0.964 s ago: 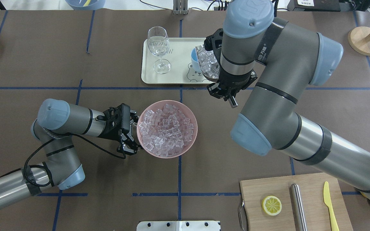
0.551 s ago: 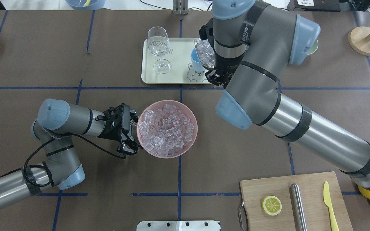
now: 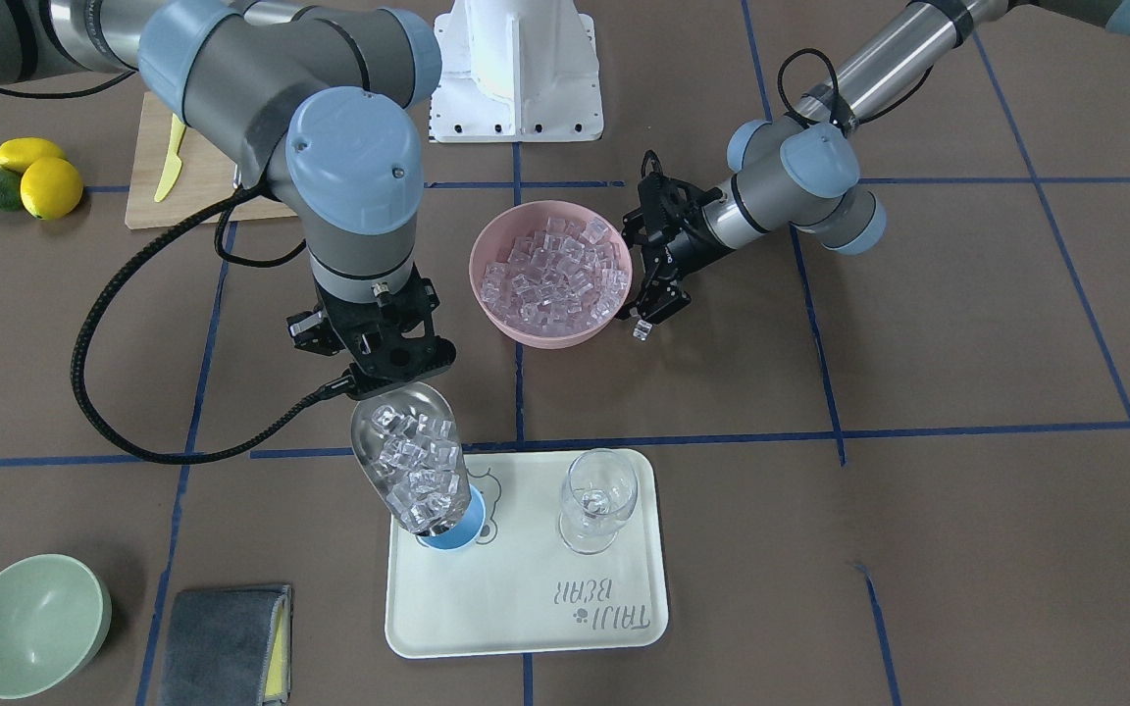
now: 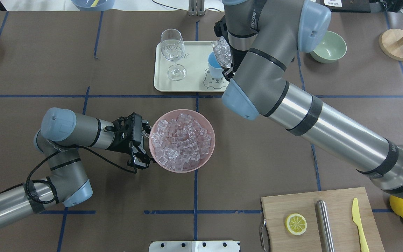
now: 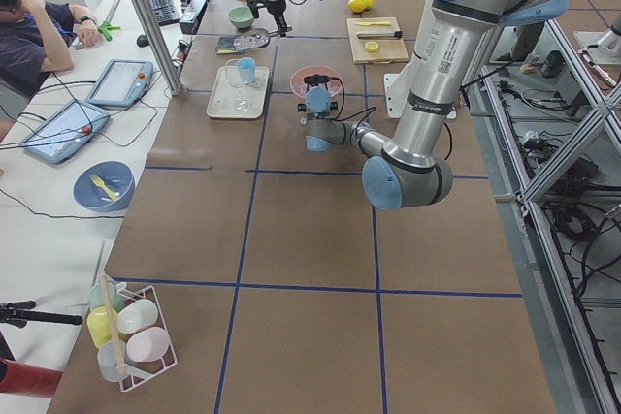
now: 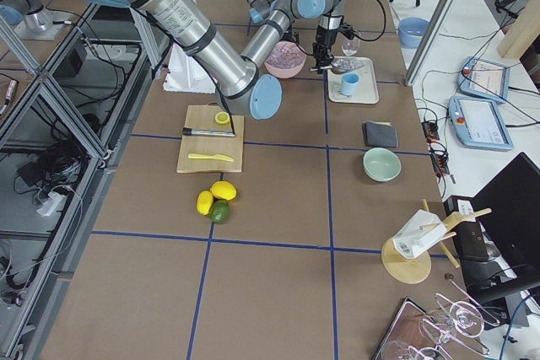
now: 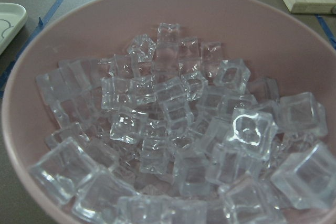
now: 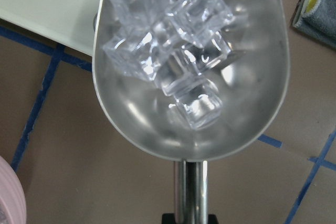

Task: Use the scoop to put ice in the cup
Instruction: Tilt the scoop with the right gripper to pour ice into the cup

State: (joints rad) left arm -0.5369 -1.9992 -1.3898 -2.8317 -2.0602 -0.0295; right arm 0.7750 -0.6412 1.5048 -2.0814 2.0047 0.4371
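Observation:
My right gripper (image 3: 384, 371) is shut on the handle (image 8: 191, 192) of the steel scoop (image 3: 408, 461). The scoop is full of ice (image 8: 173, 35) and tilts down with its mouth over the light-blue cup (image 3: 464, 532). The cup stands on the cream tray (image 3: 526, 608) and its inside is hidden. In the overhead view the scoop (image 4: 222, 52) sits just right of the cup (image 4: 213, 66). My left gripper (image 4: 142, 147) is open, its fingers spread against the left outside of the pink bowl (image 4: 212, 138), which is heaped with ice (image 7: 178, 129).
A clear stemmed glass (image 4: 173, 52) stands on the tray left of the cup. A green bowl (image 4: 328, 46) and a grey cloth (image 3: 222, 642) lie beyond the tray's right. A cutting board (image 4: 341, 210) with a lemon slice, steel cylinder and yellow knife is at front right.
My right arm has reached farther forward, keeping the scoop by the cup and tipping it toward it. The left arm and the pink bowl have not moved.

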